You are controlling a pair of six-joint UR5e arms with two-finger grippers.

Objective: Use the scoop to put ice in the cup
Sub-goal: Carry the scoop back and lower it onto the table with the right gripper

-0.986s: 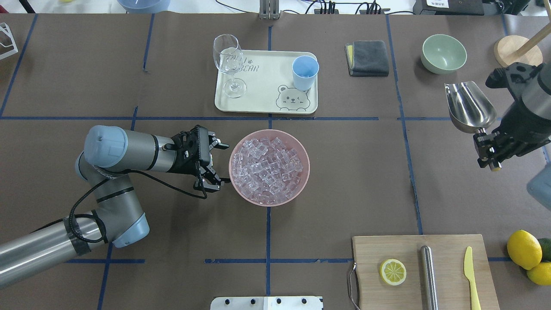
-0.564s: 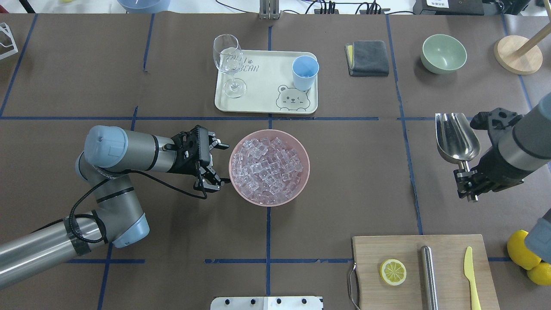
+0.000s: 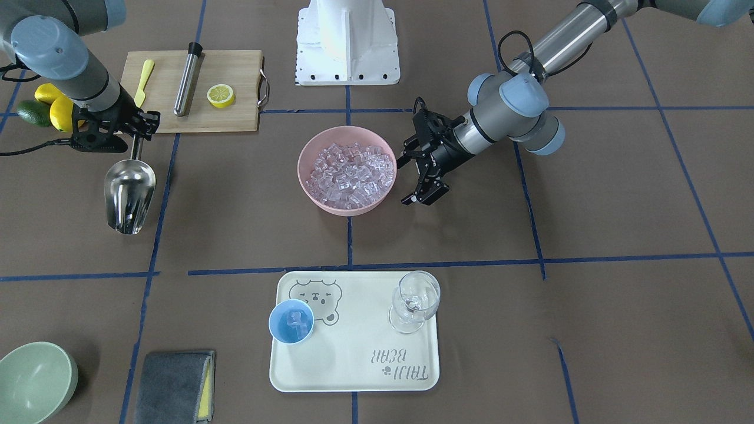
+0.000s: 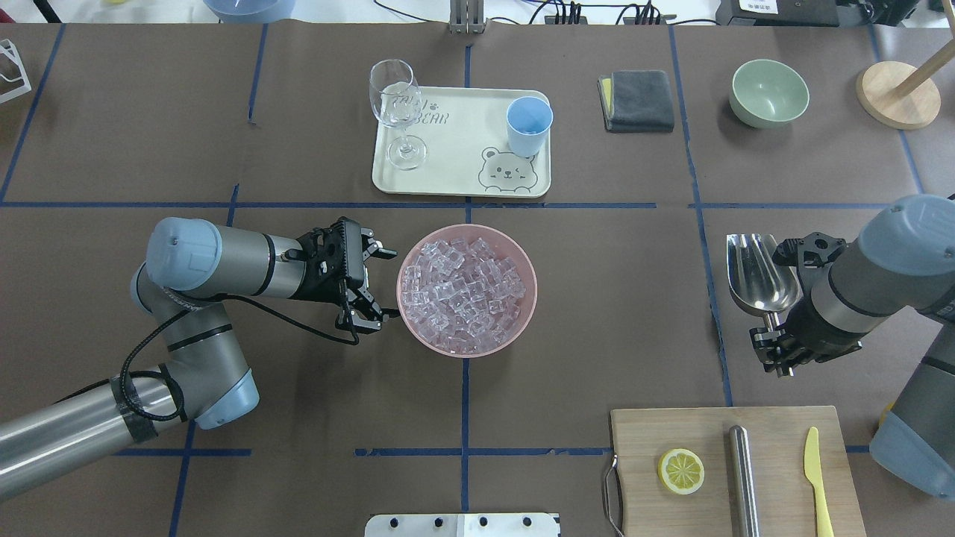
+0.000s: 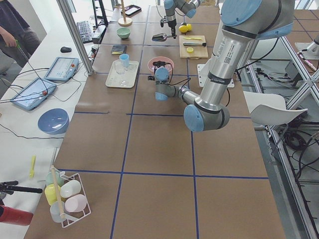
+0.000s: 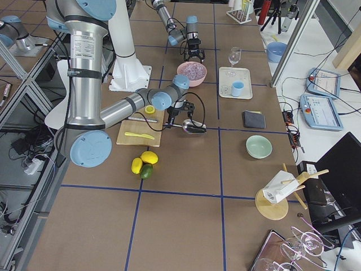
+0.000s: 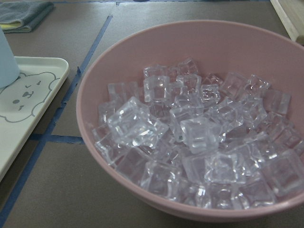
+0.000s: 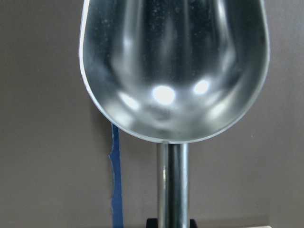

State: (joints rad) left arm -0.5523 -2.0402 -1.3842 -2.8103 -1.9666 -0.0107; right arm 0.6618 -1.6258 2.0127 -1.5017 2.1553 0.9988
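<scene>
Over table (image 4: 597, 298), scoop (image 4: 761, 272) handle lies between right jaws.

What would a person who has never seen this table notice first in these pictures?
The pink bowl heaped with ice sits mid-table, the left gripper open just beside it. Off to the robot's right, the right gripper holds the shiny scoop, empty, by its handle. The light-blue cup stands on the tray.

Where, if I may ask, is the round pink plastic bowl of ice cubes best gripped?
Pinch the pink bowl by its thin rim on the side nearest the open left gripper. Come from above, one finger inside and one outside. The bowl looks too wide to span.
</scene>
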